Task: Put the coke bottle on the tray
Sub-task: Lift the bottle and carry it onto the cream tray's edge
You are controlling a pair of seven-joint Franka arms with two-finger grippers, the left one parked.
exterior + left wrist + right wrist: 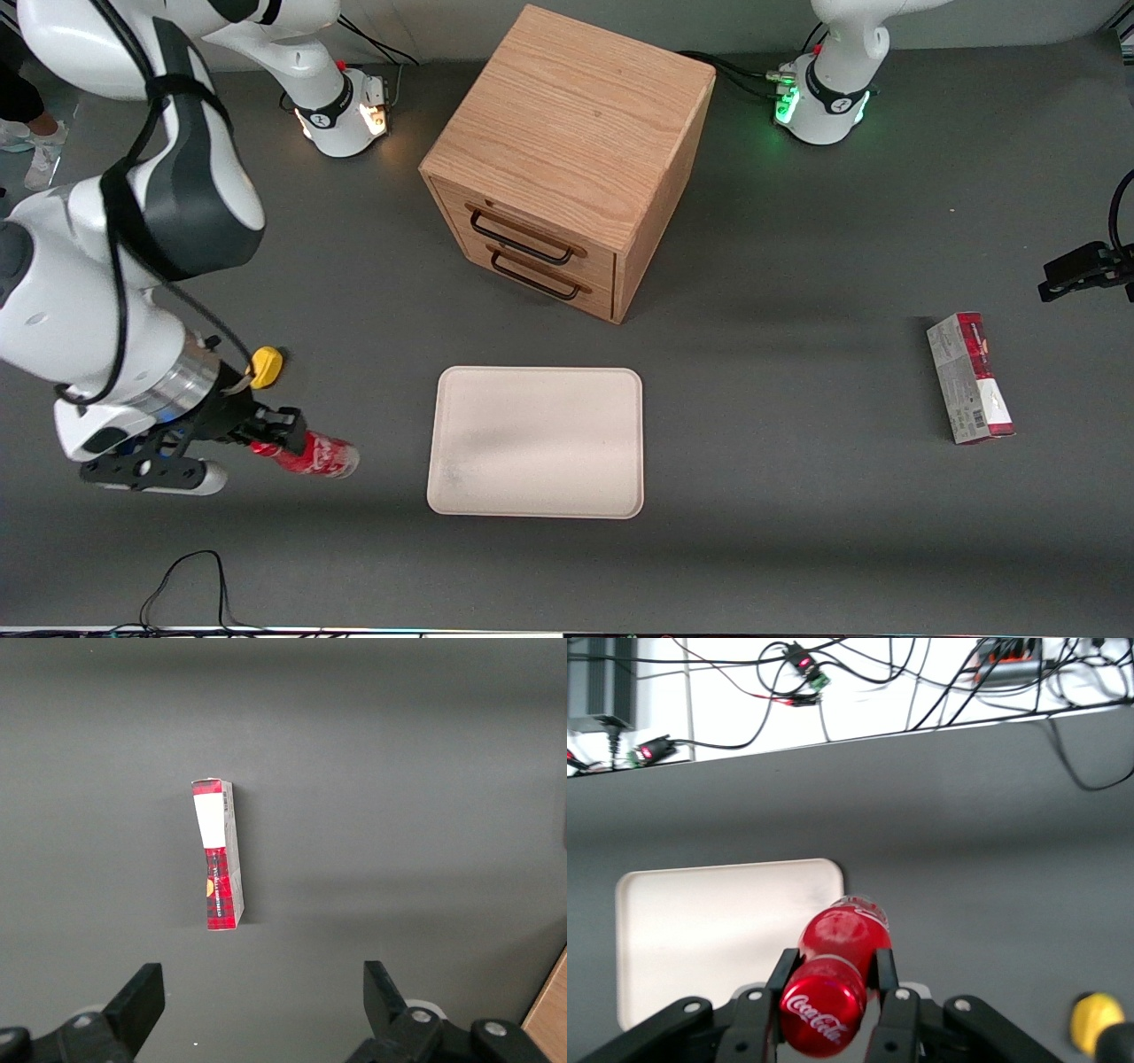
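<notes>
The coke bottle (312, 455) is small and red with white lettering. It lies tilted in my right gripper (276, 431), at the working arm's end of the table. In the right wrist view the gripper (831, 977) is shut on the bottle's neck (837, 950), with the red cap toward the camera and the bottle's base toward the tray. The cream-white tray (537, 440) lies flat beside the bottle, apart from it, toward the table's middle. It also shows in the right wrist view (709, 921).
A wooden two-drawer cabinet (567, 159) stands farther from the front camera than the tray. A yellow lemon-shaped lump (266, 366) lies close to my wrist. A red-and-grey carton (970, 377) lies toward the parked arm's end.
</notes>
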